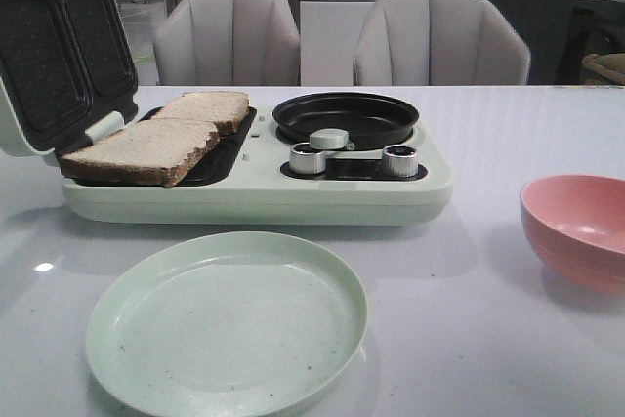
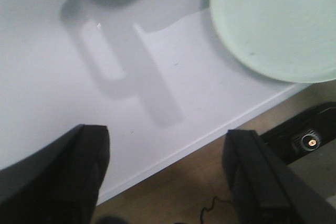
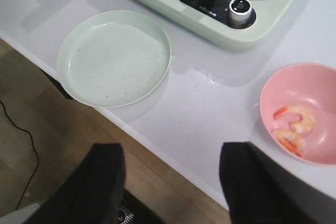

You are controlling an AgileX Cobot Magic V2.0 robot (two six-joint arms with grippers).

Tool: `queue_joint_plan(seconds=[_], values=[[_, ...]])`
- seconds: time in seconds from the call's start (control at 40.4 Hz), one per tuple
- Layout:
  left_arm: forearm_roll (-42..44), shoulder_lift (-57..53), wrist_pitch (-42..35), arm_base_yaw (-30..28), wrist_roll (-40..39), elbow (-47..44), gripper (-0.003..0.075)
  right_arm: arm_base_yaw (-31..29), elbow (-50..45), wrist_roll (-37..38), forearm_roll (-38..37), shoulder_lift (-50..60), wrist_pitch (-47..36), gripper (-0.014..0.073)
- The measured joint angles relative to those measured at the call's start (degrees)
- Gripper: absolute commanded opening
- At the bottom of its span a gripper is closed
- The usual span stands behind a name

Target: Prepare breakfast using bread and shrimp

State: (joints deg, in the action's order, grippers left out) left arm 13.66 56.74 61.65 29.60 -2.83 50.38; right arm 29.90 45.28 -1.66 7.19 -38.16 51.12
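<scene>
White glossy table (image 1: 488,339), two grey padded chairs (image 1: 227,36) behind it, kitchen shelving further back.

Mint-green breakfast maker (image 1: 254,192) sits across the table, lid (image 1: 59,46) swung open and leaning back on the robot's left. Both bread slices (image 1: 146,148) lie on the dark sandwich plate of the appliance, one nearer the camera, one behind it (image 1: 205,107), edges touching or overlapping. Black round pan (image 1: 346,119) occupies the right half of the appliance, two silver knobs (image 1: 308,158) in front of it, with a mint pan handle (image 1: 329,139) between them.

Pale green plate (image 1: 227,324) rests near the front table edge, just in front of the appliance, nothing on it.

Pink bowl (image 1: 576,227) stands to the right, apart from the appliance. Right wrist view shows two shrimp (image 3: 294,127) lying in the bowl bottom, touching each other.

Left gripper (image 2: 168,177): fingers spread wide, nothing between them, hovering over the front table edge beside the plate. Right gripper (image 3: 173,182): also spread wide, holding nothing, above the table edge between plate and bowl.
</scene>
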Motion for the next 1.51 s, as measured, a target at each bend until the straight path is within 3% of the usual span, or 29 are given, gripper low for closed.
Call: queue_joint_plan(seconds=[0.173,0.445,0.693,0.792,1.114,1.411,1.51], values=[[-1.96,7.85,1.30,-11.81,0.44,6.45,0.0477,0.00,0.00,0.00,0.00,0.00,0.00,0.0504],[-21.03,14.39,-0.55,-34.03,14.21,14.01,0.0268,0.00,0.00,0.00,0.00,0.00,0.00,0.0504],[-33.76,21.72,-1.82,-46.02,23.46,19.37,0.0130,0.00,0.00,0.00,0.00,0.00,0.00,0.0504],[-37.80,25.32,-3.24,-47.73,26.27,21.96,0.0096,0.00,0.00,0.00,0.00,0.00,0.00,0.0504],[-47.34,36.05,-10.65,-47.96,28.30,31.05,0.0098,0.00,0.00,0.00,0.00,0.00,0.08,0.0504],[-51.76,42.65,-12.09,-47.96,28.49,35.16,0.0098,0.00,0.00,0.00,0.00,0.00,0.08,0.0504],[-56.31,43.92,-12.34,-47.96,31.91,35.16,0.0098,0.00,0.00,0.00,0.00,0.00,0.08,0.0504]])
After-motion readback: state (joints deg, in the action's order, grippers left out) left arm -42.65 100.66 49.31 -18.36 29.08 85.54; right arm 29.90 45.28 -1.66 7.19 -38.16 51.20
